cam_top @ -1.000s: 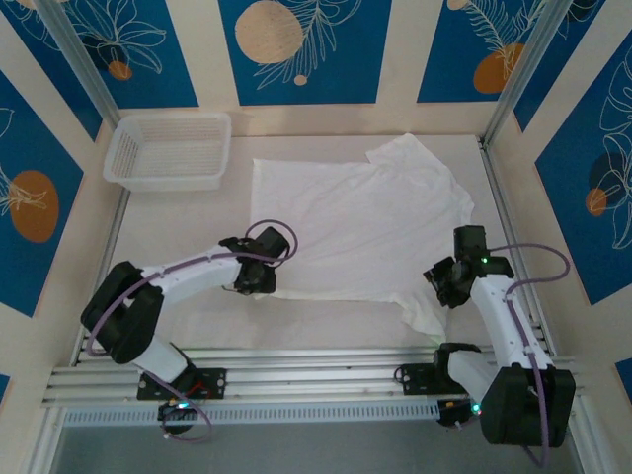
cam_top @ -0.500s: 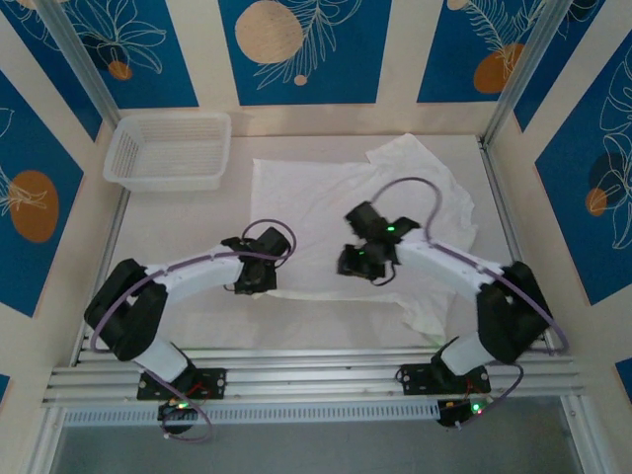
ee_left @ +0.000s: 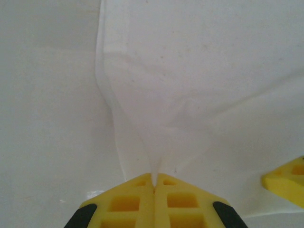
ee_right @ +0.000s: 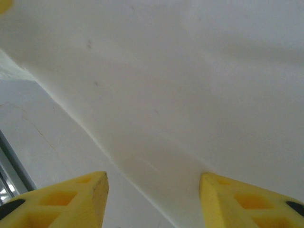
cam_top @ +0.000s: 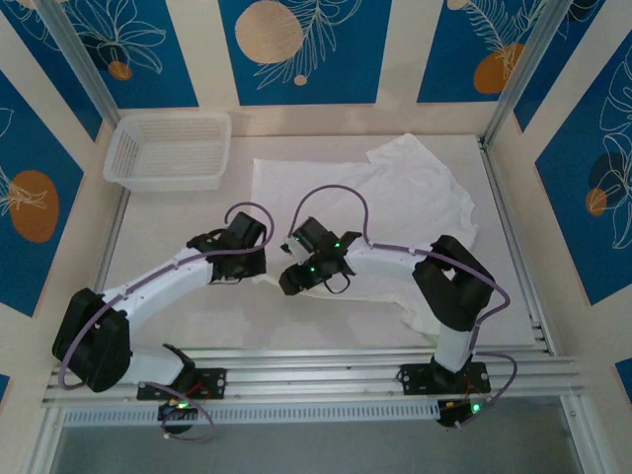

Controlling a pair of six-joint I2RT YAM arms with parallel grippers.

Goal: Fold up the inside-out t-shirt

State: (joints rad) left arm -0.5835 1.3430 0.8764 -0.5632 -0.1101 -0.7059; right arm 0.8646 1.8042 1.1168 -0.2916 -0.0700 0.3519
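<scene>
while the left gripper [ee_left: 153, 177] pinches the t-shirt [ee_left: 190, 71], right gripper [ee_right: 153, 180] gapes.

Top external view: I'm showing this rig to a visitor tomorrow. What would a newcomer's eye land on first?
The big white t-shirt spread out across the middle and right of the table. At its near edge the left hand is shut on a pinched peak of cloth, the right hand open just beside it. A white mesh basket sits far left.
</scene>
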